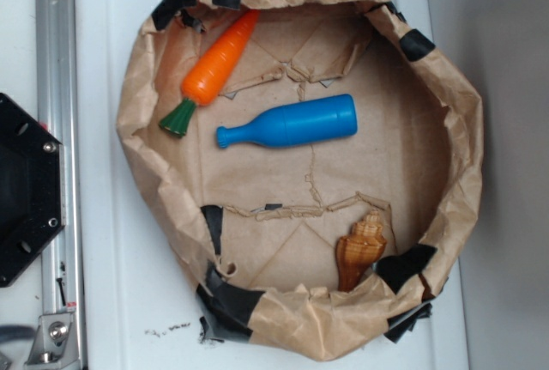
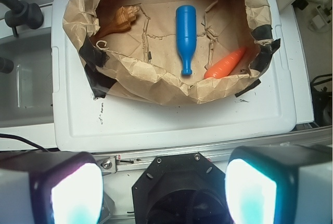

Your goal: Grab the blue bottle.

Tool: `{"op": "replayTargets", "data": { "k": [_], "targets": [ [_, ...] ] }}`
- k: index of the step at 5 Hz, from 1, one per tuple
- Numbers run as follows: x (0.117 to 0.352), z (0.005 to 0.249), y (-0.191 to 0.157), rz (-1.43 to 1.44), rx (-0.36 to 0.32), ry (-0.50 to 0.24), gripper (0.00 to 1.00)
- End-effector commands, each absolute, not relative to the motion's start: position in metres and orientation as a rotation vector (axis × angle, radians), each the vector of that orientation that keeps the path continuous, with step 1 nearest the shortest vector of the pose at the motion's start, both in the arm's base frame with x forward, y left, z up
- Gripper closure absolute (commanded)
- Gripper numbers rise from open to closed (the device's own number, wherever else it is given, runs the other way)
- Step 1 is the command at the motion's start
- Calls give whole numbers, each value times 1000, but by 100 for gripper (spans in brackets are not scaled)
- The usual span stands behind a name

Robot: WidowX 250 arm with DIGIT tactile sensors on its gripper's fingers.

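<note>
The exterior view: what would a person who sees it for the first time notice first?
Most striking is the bright blue bottle, lying on its side near the middle of a brown paper basin patched with black tape. Just above it, against the upper left wall, lies an orange toy carrot with a green top. A tan seashell rests at the lower right.

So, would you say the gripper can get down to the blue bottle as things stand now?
Probably yes. The blue bottle lies flat on the floor of the paper basin, open from above, apart from the carrot and the shell. The gripper's fingers are spread wide.
</note>
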State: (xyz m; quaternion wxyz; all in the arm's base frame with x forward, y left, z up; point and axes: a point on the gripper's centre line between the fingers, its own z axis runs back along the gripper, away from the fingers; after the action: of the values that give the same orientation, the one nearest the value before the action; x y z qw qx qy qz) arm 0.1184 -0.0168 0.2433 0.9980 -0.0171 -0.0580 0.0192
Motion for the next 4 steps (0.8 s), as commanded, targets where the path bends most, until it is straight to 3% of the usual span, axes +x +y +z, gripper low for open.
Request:
{"op": "replayTargets", "data": {
  "k": [1,2,3,4],
  "targets": [
    [118,243,-17,38,-34,-116,0],
    [165,193,21,219,-7,-93,0],
    [205,171,37,171,-18,-142,0],
    [244,124,43,166,-20,-74,0]
  ]
}}
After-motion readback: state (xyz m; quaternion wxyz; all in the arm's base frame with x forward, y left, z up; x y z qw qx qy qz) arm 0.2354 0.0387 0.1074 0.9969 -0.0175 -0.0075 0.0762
